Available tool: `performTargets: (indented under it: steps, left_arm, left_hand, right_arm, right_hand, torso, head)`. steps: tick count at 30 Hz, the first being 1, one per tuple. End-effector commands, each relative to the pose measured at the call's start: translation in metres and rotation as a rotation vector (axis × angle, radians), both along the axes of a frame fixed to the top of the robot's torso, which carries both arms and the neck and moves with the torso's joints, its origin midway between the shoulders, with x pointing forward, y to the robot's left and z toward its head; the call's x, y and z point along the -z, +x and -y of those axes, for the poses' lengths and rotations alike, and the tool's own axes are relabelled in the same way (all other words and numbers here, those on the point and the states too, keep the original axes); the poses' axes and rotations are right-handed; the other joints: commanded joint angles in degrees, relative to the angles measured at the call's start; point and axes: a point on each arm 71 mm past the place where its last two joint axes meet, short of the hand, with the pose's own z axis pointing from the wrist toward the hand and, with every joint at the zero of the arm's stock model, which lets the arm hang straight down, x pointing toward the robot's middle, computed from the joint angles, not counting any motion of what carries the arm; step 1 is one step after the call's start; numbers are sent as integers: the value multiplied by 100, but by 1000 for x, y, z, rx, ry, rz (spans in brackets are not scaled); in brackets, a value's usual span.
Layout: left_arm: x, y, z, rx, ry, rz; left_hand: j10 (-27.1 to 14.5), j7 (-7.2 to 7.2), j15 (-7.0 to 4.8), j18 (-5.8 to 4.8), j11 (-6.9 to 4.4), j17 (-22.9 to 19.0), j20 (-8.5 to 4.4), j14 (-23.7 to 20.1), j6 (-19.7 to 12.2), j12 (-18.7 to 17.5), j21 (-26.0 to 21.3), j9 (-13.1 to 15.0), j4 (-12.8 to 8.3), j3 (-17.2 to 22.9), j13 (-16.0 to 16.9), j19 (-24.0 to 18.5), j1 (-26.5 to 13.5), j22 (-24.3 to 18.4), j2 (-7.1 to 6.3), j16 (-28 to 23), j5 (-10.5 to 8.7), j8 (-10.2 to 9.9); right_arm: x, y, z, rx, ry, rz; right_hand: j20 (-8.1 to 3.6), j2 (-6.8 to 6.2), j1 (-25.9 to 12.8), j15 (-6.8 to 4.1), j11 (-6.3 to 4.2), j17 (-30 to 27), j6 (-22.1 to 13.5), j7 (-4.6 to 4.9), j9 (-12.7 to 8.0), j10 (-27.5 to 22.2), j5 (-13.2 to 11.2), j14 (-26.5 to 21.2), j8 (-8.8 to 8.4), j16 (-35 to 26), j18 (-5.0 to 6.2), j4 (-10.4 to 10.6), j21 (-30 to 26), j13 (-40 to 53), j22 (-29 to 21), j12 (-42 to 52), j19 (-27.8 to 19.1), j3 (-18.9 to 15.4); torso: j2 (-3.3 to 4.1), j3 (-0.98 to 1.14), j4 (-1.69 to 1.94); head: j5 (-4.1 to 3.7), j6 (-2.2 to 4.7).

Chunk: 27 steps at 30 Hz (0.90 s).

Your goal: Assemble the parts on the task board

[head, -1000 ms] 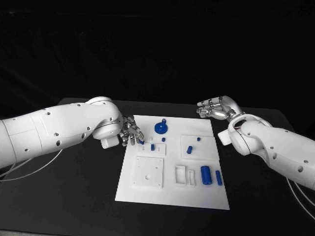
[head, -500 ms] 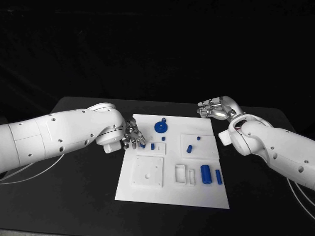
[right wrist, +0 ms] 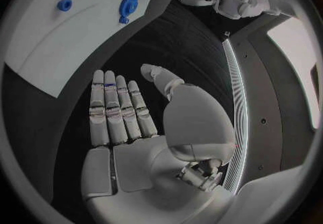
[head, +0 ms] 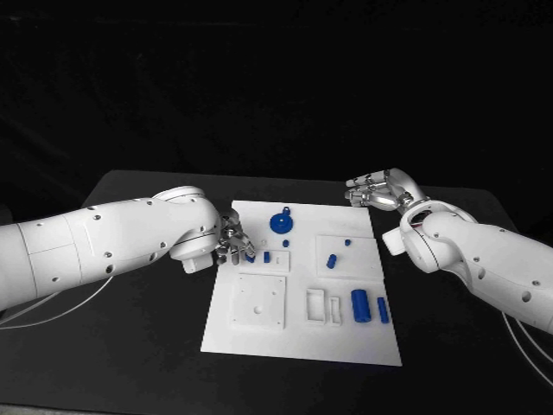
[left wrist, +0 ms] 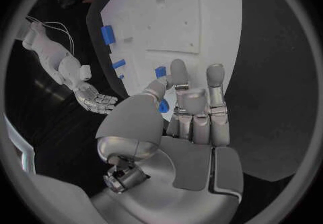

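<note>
The white task board (head: 295, 341) lies mid-table, carrying a blue round disc (head: 282, 225), a thick blue cylinder (head: 361, 304), a slim one (head: 384, 309) and several small blue pegs. My left hand (head: 231, 241) hovers at the board's left edge. In the left wrist view this hand (left wrist: 191, 121) pinches a small blue part (left wrist: 163, 106) between thumb and finger, above the board (left wrist: 209, 8). My right hand (head: 377, 190) floats off the board's far right corner; in the right wrist view it (right wrist: 134, 121) is flat, fingers straight, holding nothing.
A white square block (head: 262, 301) and a white frame (head: 316, 304) sit on the board's near half. Black table (head: 127, 346) surrounds the board. The right wrist view shows the disc (right wrist: 128, 4) and a blue ring (right wrist: 64, 4) on the board (right wrist: 54, 46).
My left arm has swung in, and its hand has slid a little nearer along the board's left edge with the small blue part. The right hand has stayed still.
</note>
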Motion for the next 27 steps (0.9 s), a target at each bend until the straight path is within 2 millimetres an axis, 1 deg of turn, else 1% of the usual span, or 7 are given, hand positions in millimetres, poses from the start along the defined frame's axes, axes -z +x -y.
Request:
performTargets:
  steps: [1,17,24,27]
  left_arm:
    - [1,0,1,11,9,19]
    - [0,1,0,9,18,58]
    - [0,-2,0,-3,-6,69]
    - [0,-3,0,-7,-13,72]
  left_hand:
    - [294,-572,-33,87,-37,-3,7,26,607,6,18,6,-359,312,-5,-29,34,117,28,21,19,24]
    - [294,-571,-28,113,-38,-7,32,31,616,4,23,1,-351,306,-11,-32,52,116,27,22,13,9]
    - [294,-582,-32,127,-50,-28,36,28,654,21,34,3,-369,318,-8,-30,46,118,1,18,101,15]
    - [294,-582,-33,127,-51,-29,35,28,658,20,38,3,-372,324,-10,-31,40,118,-3,19,111,14]
  right_arm:
    - [0,0,-1,-15,2,3]
    - [0,0,-1,-14,2,2]
    - [0,0,-1,-14,2,1]
    - [0,0,-1,-14,2,1]
  right_hand:
    - [2,9,-30,-9,-12,-8,-16,7,-7,-39,21,-40,-9,-18,25,-29,8,-6,-7,-12,-42,-8]
    - [1,22,-48,-9,-13,-8,-11,7,-6,-39,22,-41,-8,-19,26,-43,8,-6,-7,-13,-41,7]
    - [1,22,-48,-9,-13,-8,-11,7,-6,-39,22,-41,-8,-19,26,-43,8,-6,-7,-13,-41,7]
    - [1,22,-48,-9,-13,-8,-11,7,-6,-39,22,-41,-8,-19,26,-43,8,-6,-7,-13,-41,7]
  torso:
    - [-2,0,3]
    - [-2,-2,3]
    - [-2,0,4]
    - [-2,1,4]
  head:
    - [5,2]
    - [14,0]
    - [10,-7]
    - [7,-3]
